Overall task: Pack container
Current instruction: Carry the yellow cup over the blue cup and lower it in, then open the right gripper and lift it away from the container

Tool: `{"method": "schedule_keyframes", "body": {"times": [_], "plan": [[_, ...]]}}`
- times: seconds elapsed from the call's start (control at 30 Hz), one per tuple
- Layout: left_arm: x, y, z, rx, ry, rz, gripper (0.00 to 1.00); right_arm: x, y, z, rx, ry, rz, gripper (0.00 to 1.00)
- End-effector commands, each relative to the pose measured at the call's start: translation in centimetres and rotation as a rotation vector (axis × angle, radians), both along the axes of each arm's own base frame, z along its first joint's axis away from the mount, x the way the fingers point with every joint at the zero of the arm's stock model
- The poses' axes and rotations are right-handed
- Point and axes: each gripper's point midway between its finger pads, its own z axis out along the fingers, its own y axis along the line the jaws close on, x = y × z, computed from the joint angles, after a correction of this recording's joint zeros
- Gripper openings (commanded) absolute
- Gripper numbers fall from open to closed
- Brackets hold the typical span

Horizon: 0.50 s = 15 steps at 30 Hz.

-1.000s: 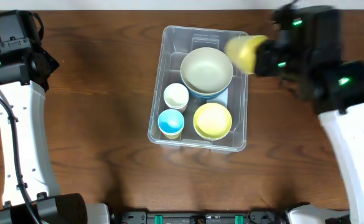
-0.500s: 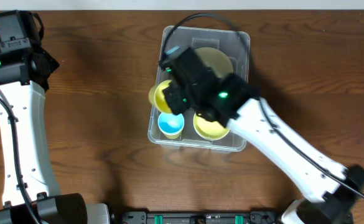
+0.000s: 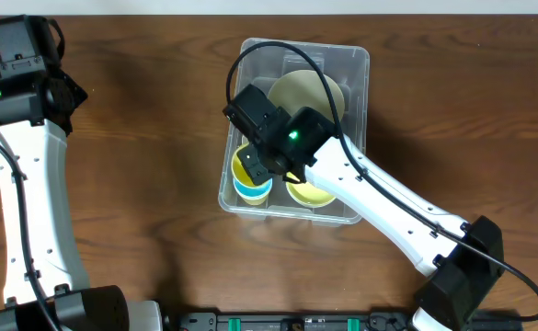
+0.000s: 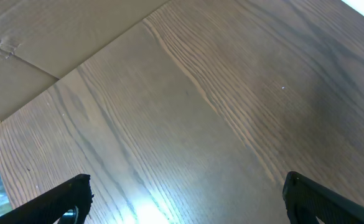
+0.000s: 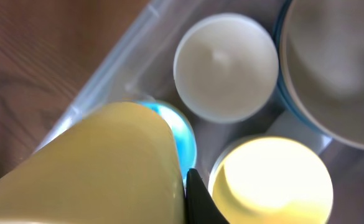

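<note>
Since the earlier frame, my right arm swung from the right edge of the table (image 3: pixel 140 138) into the container (image 3: pixel 357 92), which sat at the table's centre. A large pale bowl (image 3: pixel 307 92) occupied its far half and a yellow bowl (image 3: pixel 313 195) its near right. My right gripper (image 3: pixel 257 164) was clenched on a yellow cup (image 3: pixel 243 164), held over the blue cup (image 3: pixel 250 191); contact could not be determined. A white cup (image 5: pixel 225 65) stood beside them. My left gripper (image 4: pixel 188 202) stood wide and empty over the table's left.

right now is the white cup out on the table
No, the white cup stands upright inside the bin, next to the blue cup.
</note>
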Motion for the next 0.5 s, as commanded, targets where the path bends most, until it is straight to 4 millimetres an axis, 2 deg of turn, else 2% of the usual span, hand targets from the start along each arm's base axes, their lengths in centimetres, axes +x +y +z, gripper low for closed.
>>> {"method": "schedule_keyframes", "body": {"times": [0.0,0.1,0.13,0.2,0.27,0.33,0.47], "plan": [[-0.1,0.3,0.1,0.009,-0.003,0.017,0.98,-0.2,-0.1,0.3,-0.002,-0.003,-0.017,0.04],[-0.1,0.3,0.1,0.009,-0.003,0.017,0.98,-0.2,-0.2,0.3,-0.004,-0.001,-0.017,0.07],[-0.1,0.3,0.1,0.009,-0.003,0.017,0.98,-0.2,-0.2,0.3,-0.004,-0.002,-0.017,0.13],[-0.1,0.3,0.1,0.009,-0.003,0.017,0.98,-0.1,-0.1,0.3,-0.001,-0.004,-0.017,0.44],[-0.1,0.3,0.1,0.009,-0.003,0.017,0.98,0.0,0.0,0.4,0.005,-0.011,-0.017,0.59],[-0.1,0.3,0.1,0.009,-0.003,0.017,0.98,0.3,-0.1,0.5,0.004,-0.020,-0.021,0.65],[-0.1,0.3,0.1,0.009,-0.003,0.017,0.98,1.4,-1.4,1.3,-0.008,-0.061,-0.066,0.66]]}}
